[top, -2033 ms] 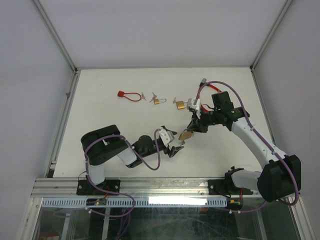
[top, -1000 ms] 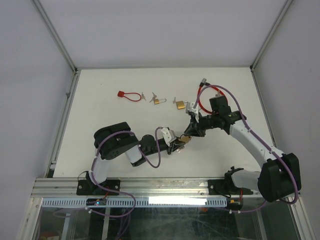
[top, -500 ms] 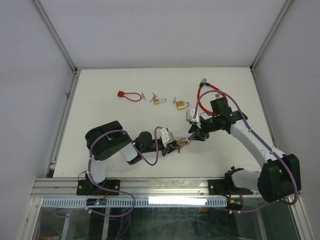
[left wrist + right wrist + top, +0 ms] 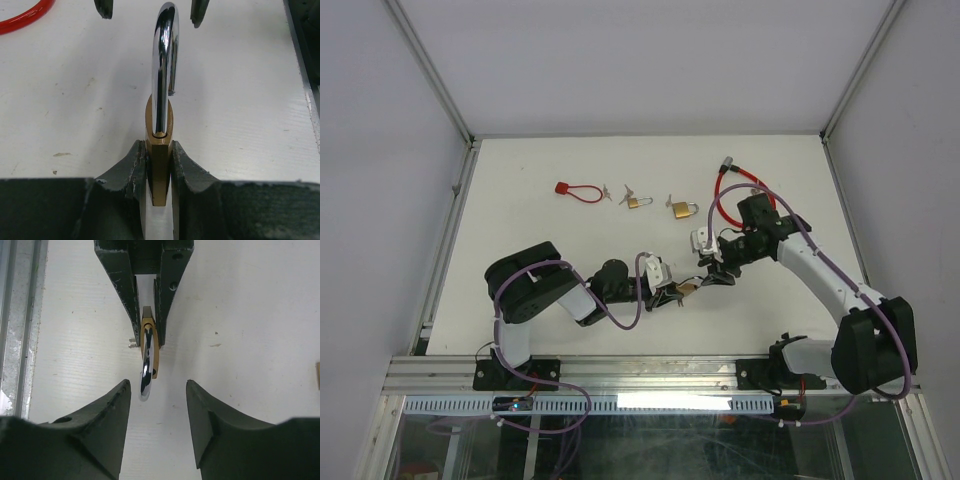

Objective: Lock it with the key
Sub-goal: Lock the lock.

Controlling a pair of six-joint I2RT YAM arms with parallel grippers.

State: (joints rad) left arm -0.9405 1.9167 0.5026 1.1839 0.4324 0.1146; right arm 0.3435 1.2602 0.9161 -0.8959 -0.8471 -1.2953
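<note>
1. The padlock [image 4: 688, 288] is held low over the counter [image 4: 520, 240], between the two arms and near its front edge. The counter is a flat, matt white board with faint scuffs and specks, framed by pale walls and aluminium rails.
2. Both arms have black and white shells with purple cable looped around them. The left arm [image 4: 535, 290] lies low and folded, and the right arm [image 4: 820, 270] stretches in from the near right corner.
3. The left fingers [image 4: 135, 165] are dark, with chipped, whitened edges. They pinch the padlock's brass body [image 4: 159, 150] across its flat faces, and the lower part of the body is buried between them.
4. The right fingers [image 4: 107, 410] are rounded and black and are spread wide. The tip of the shackle lies in the gap between them and touches neither.
5. A long red cable lock [image 4: 725, 190] curls behind the right arm, which hides part of it. A short red cable lock [image 4: 578, 190] lies well apart at the far left.
6. The shackle [image 4: 162, 60] is a narrow arch of polished chrome, seen edge-on. One leg enters the body, and the free end stops above it.
7. Two small brass padlocks [image 4: 633, 201] [image 4: 682, 208] lie flat on the far side of the counter.
8. A silvery stub [image 4: 132, 342] juts out beside the held body. It is too small to tell whether it is a key.
</note>
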